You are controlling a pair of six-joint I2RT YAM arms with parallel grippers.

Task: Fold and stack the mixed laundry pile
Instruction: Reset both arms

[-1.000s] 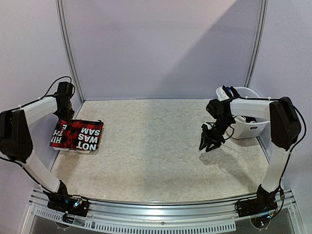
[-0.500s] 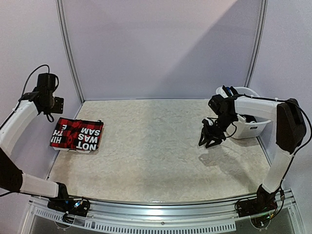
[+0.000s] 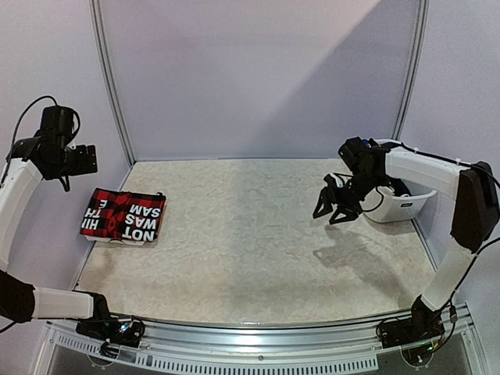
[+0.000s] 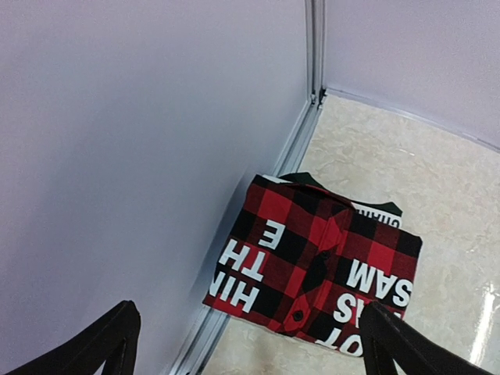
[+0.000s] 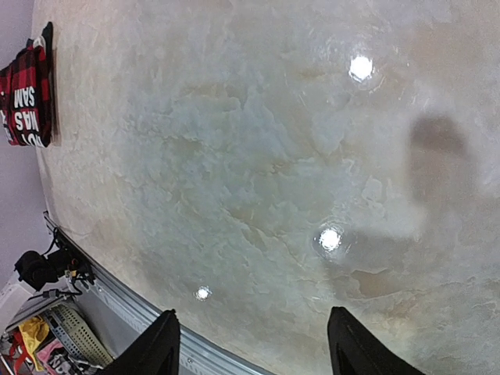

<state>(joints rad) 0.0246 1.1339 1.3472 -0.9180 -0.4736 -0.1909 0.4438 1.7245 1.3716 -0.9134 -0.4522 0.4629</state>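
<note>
Pale mottled table (image 3: 250, 226), folded plaid shirt (image 3: 125, 216) across it from the white tub (image 3: 402, 205)
Left gripper (image 3: 84, 158) wide, empty, far from the tub; right gripper (image 3: 332, 209) parted, empty, beside it. Cloth looks soft, light, floppy: pinch a folded edge

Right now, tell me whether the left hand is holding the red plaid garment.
No, the left hand hangs open above the folded red plaid garment, apart from it, with nothing in its grasp.

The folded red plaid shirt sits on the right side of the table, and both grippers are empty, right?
No. The red plaid shirt sits on the left side of the table, as the top view shows. The left gripper and right gripper are indeed empty.
</note>
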